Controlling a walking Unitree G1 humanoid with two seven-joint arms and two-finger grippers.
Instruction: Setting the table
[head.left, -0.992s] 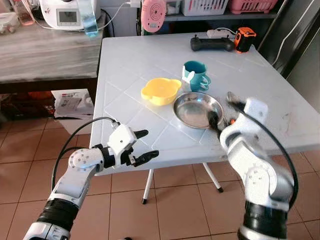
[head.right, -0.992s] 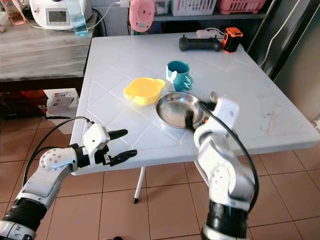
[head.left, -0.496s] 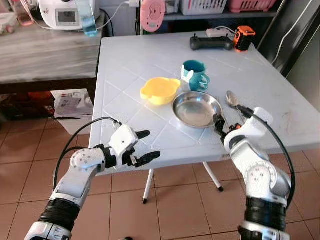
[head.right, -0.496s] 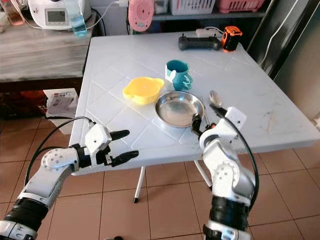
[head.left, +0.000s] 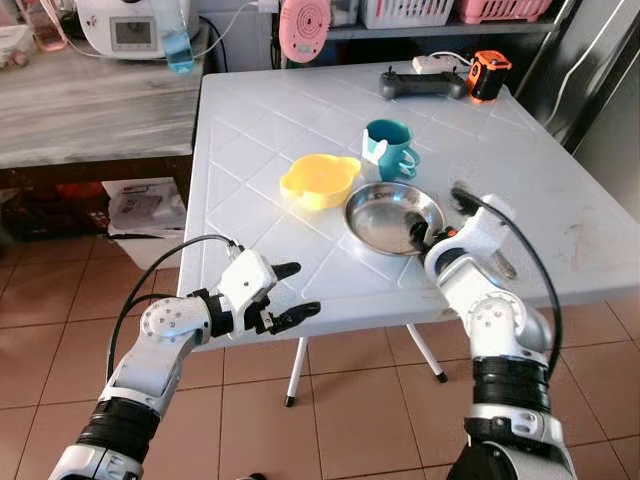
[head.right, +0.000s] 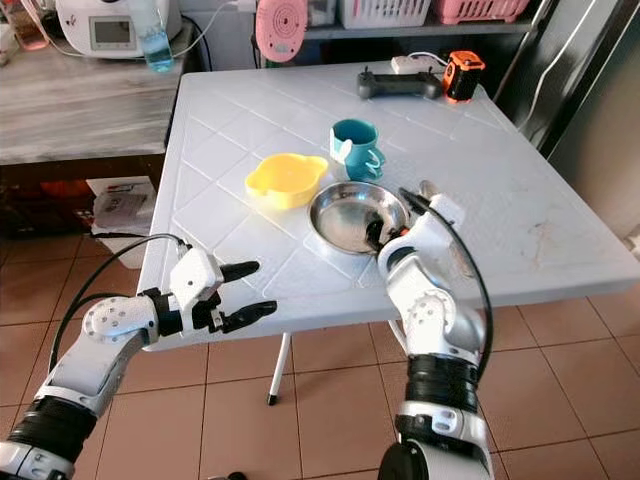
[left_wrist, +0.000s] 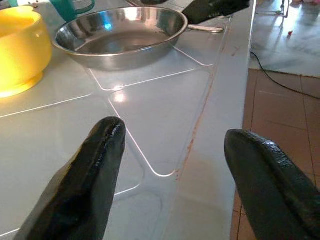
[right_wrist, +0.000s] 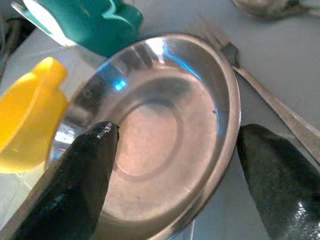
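Right gripper poised over the steel plate at the near right of the white table.

Head views: the right gripper (head.left: 428, 232), fingers spread, hangs over the plate (head.left: 393, 216); a careless close could shove the plate into the yellow bowl (head.left: 319, 181) or teal mug (head.left: 389, 149) beyond. The left gripper (head.left: 290, 292), fingers apart, holds nothing off the near table (head.left: 250, 130) edge. Left wrist view: shallow, shiny, empty plate. Right wrist view: a fork (right_wrist: 260, 92) lies just beside the plate's rim and could be knocked away.

Silver jointed arms, black cables, black-fingered left gripper (head.left: 284, 293).
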